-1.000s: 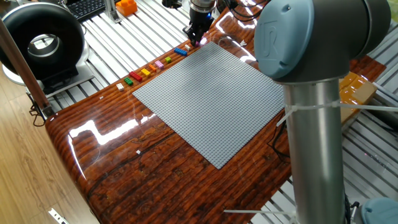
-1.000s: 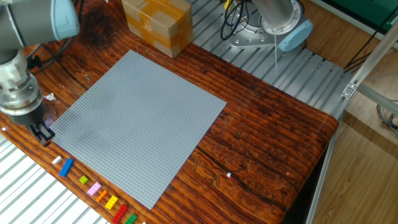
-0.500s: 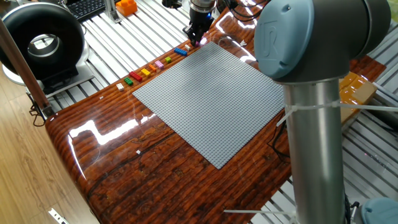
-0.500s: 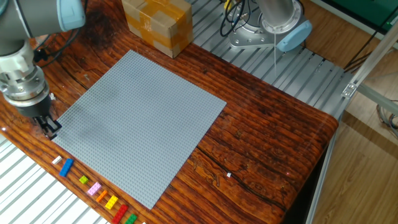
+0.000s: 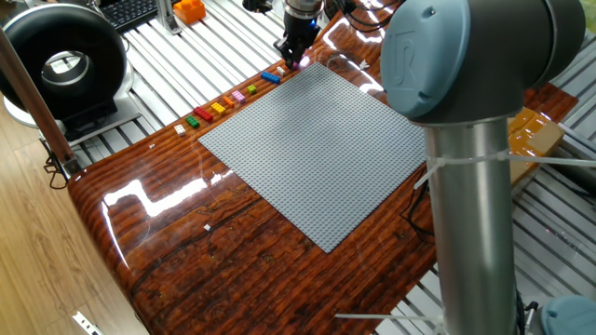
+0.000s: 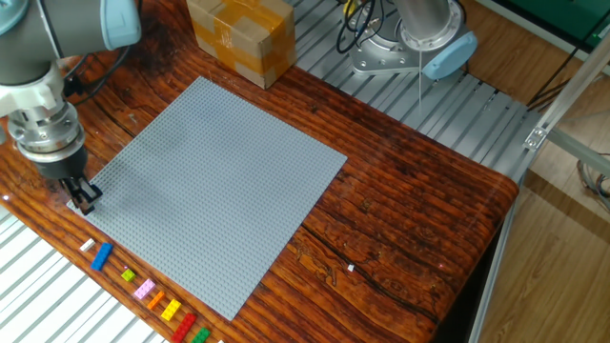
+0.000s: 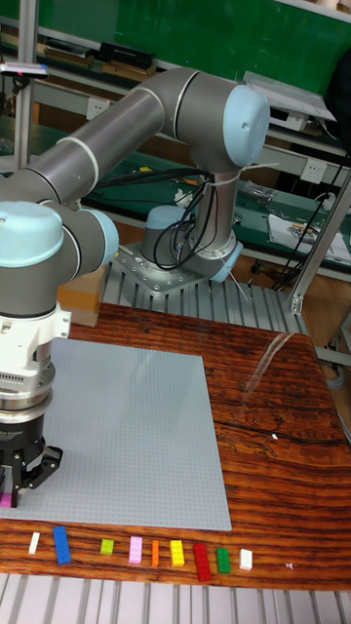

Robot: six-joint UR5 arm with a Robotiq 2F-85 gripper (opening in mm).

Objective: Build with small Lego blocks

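Gripper (image 7: 24, 478) at far left in the tall view, low over the near-left corner of the baseplate (image 7: 127, 429). Jaws: clamped on a pink brick. Pink speck (image 7: 5, 500) at the frame edge by the tips, is that brick. Right of that, the blocks (image 7: 135, 550) lie in one row on the table (image 7: 273, 468), just beside the plate's near edge, none on the plate: white, blue (image 7: 61, 544), lime, pink, orange, yellow, red, green, white (image 7: 246, 559). Apart from each other, not touching. Step, as I judge it: start of the build, placing at the corner. Next move calls for lining studs up with the plate grid. Each brick's long axis runs across the row, pointing at the plate edge; the row itself runs parallel to that edge.
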